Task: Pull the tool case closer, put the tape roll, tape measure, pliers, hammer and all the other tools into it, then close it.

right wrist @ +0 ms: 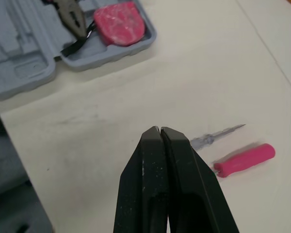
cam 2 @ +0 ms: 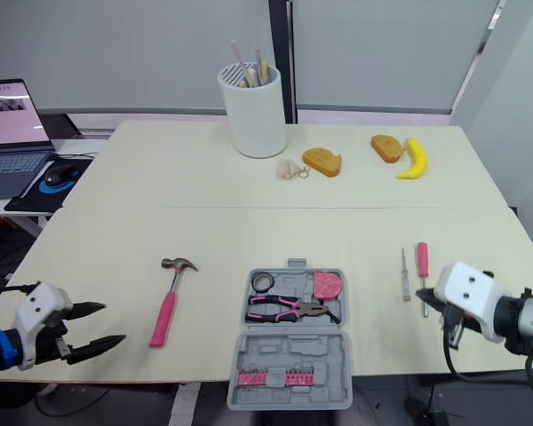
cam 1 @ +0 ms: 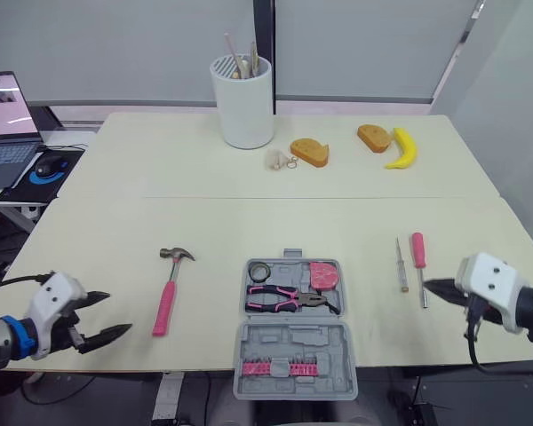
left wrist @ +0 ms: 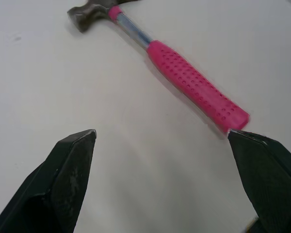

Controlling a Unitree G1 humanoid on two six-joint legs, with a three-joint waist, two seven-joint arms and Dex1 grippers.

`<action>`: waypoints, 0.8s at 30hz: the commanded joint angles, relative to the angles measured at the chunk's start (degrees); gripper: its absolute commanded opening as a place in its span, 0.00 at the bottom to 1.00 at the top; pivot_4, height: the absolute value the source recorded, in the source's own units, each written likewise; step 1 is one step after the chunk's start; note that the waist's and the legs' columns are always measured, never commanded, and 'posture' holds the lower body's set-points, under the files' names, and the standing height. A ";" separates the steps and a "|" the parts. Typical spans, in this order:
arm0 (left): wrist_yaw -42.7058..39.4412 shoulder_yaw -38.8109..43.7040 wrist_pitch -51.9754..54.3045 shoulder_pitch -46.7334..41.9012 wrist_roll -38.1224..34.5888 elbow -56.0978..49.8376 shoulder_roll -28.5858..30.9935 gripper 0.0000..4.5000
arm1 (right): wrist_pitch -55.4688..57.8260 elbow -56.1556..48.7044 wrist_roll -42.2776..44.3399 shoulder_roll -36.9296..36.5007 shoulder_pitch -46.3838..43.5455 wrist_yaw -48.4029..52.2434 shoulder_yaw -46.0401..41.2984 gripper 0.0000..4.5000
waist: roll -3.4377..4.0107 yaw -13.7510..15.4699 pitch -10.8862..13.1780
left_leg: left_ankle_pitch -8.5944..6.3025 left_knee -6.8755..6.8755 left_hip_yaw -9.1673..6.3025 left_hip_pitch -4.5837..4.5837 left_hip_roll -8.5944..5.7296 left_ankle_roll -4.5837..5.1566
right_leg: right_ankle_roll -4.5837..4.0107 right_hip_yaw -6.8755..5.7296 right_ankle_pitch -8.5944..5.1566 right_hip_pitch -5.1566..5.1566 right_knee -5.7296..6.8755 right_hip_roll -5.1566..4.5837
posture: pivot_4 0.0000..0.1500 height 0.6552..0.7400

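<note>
The left pincer point(cam 1: 115, 312) is hovering released beside the dimpled, pink-gripped hammer point(left wrist: 194, 87). The right pincer point(right wrist: 160, 130) is hovering clenched, empty, near the pink screwdriver point(right wrist: 245, 159).

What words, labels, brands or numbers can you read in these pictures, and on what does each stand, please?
No text can be read.
On the laptop screen: something is displayed, too small and blurred to read.
On the tool case, tape measure and hammer: no legible marking.

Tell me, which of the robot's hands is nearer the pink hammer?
Left. The left hand hangs open beside the hammer, off its handle end; the right hand is beyond the tool case, by the pink screwdriver.
</note>
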 commanded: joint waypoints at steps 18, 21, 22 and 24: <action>7.20 -29.26 -7.83 -16.10 17.84 -3.23 -9.79 0.00 | -5.58 11.23 -15.38 5.47 -14.81 -7.01 33.38 0.00 | 0.00 0.01 -0.01 | 0.00 -0.01 0.01 0.03 0.00 0.01 | -0.01 -0.04 0.04 0.00 0.08 0.18 | 1.00 1.00; 8.66 -30.94 -6.81 -17.93 18.77 -1.99 -12.17 0.00 | -6.00 14.31 -16.68 7.75 -17.05 -7.64 36.71 0.00 | -0.01 0.01 -0.02 | 0.01 0.02 0.00 0.05 -0.01 0.01 | 0.02 -0.04 0.06 0.03 0.09 0.18 | 1.00 1.00; 8.66 -31.47 -6.89 -18.29 19.05 -1.67 -12.67 0.00 | -6.41 15.17 -17.11 8.25 -17.68 -7.64 37.61 0.00 | 0.00 0.01 -0.02 | 0.01 0.04 0.00 0.06 -0.01 0.01 | 0.03 -0.04 0.06 0.06 0.09 0.18 | 1.00 1.00; 8.37 -32.70 -7.46 -18.96 19.63 -0.92 -13.30 0.00 | -6.82 16.67 -17.66 9.13 -18.79 -7.52 39.21 0.00 | 0.03 0.00 -0.04 | 0.01 0.05 0.00 0.06 -0.05 0.01 | 0.06 -0.03 0.08 0.06 0.09 0.18 | 1.00 1.00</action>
